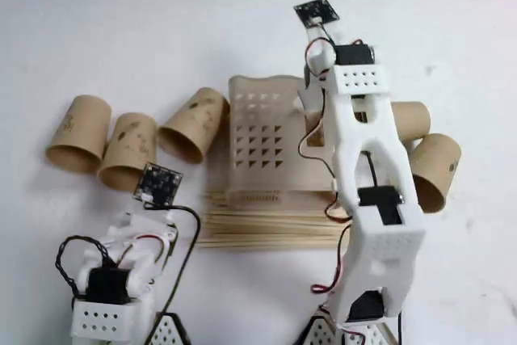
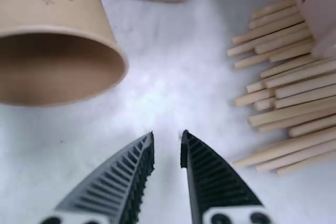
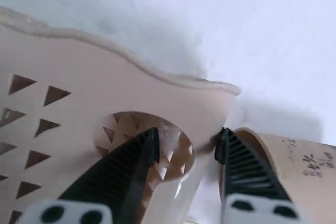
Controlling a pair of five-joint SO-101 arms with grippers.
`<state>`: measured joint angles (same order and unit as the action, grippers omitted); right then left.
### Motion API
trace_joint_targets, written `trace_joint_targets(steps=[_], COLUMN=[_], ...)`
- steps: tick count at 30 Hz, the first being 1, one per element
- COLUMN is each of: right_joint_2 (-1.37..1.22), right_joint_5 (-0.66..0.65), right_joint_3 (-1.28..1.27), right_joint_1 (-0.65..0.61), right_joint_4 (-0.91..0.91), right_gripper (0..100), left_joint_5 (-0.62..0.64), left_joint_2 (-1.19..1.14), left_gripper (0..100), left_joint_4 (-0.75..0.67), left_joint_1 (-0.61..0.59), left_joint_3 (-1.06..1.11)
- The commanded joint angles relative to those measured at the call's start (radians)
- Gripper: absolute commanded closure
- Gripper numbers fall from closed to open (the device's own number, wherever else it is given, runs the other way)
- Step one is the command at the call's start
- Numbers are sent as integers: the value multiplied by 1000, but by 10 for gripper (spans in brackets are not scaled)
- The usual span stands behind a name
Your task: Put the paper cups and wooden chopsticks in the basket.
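I see bare table (image 1: 161, 30) along its far edge; cups (image 1: 129, 149) flank the basket (image 1: 257, 139), chopsticks (image 1: 266, 228) block its near side.

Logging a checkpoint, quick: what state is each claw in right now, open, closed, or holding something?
Left claw: open a little, holding nothing.
Right claw: open, fingers either side of the basket wall, not clamped on it.

- You've got the basket (image 1: 257, 139) sitting mid-table (image 1: 452, 30).
- Three paper cups (image 1: 129, 151) lie on their sides in a row to its left.
- Two more paper cups (image 1: 436, 169) lie just right of it.
- The wooden chopsticks (image 1: 266, 230) are piled along its near edge.
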<state>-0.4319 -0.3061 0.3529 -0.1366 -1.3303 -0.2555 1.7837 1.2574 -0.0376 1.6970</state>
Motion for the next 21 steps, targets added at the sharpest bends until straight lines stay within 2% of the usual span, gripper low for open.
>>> trace_joint_targets(steps=[1, 10, 12, 14, 18, 21], right_joint_2=[-22, -122, -142, -153, -150, -120], right_joint_5=[8, 3, 3, 5, 17, 91], right_joint_3=[41, 41, 41, 41, 49, 106], right_joint_1=[16, 44, 44, 48, 62, 88], right_joint_4=[41, 157, 185, 222, 239, 225], right_gripper=[815, 824, 882, 988, 986, 982], left_joint_5=[12, 12, 12, 12, 12, 12], left_joint_2=[8, 8, 8, 8, 8, 8], left_gripper=[894, 894, 894, 894, 894, 894], left_joint_4=[5, 5, 5, 5, 5, 5], left_joint_1=[-5, -5, -5, -5, -5, -5], left_joint_3=[-2, -2, -2, -2, -2, -2])
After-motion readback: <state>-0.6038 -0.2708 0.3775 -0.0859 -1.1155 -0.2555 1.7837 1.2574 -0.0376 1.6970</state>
